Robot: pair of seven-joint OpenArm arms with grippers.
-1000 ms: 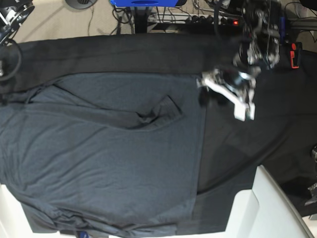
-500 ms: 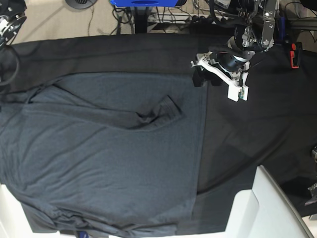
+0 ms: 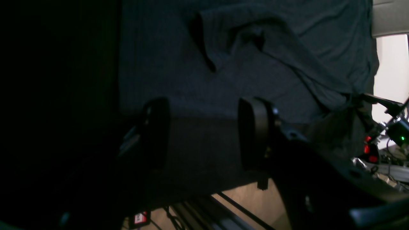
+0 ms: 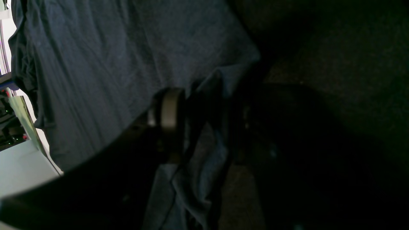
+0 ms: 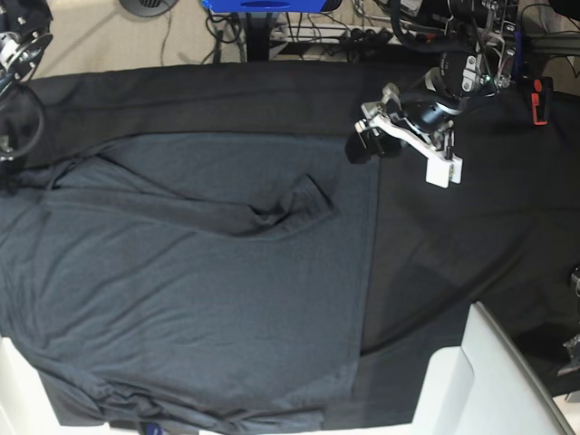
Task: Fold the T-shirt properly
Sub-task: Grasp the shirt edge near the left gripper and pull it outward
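The charcoal T-shirt (image 5: 181,272) lies spread flat over the left and middle of the table, with a folded ridge near its middle (image 5: 290,213). My left gripper (image 5: 370,145) is open and empty at the shirt's far right corner. In the left wrist view (image 3: 204,134) its fingers stand wide apart over black cloth, with the shirt (image 3: 255,64) just beyond. My right arm (image 5: 16,109) is at the far left edge. In the right wrist view its gripper (image 4: 211,124) has its fingers apart, astride a raised fold at the edge of the shirt (image 4: 96,64).
Black cloth (image 5: 471,236) covers the table, bare to the right of the shirt. White panels stand at the front right (image 5: 489,381) and front left (image 5: 14,390). Cables, a blue object (image 5: 263,4) and a red part (image 5: 539,100) lie behind the table.
My left gripper has moved left and toward the back, from the bare black cloth to the shirt's far right corner. The right arm shifted slightly at the left edge. The shirt has not moved.
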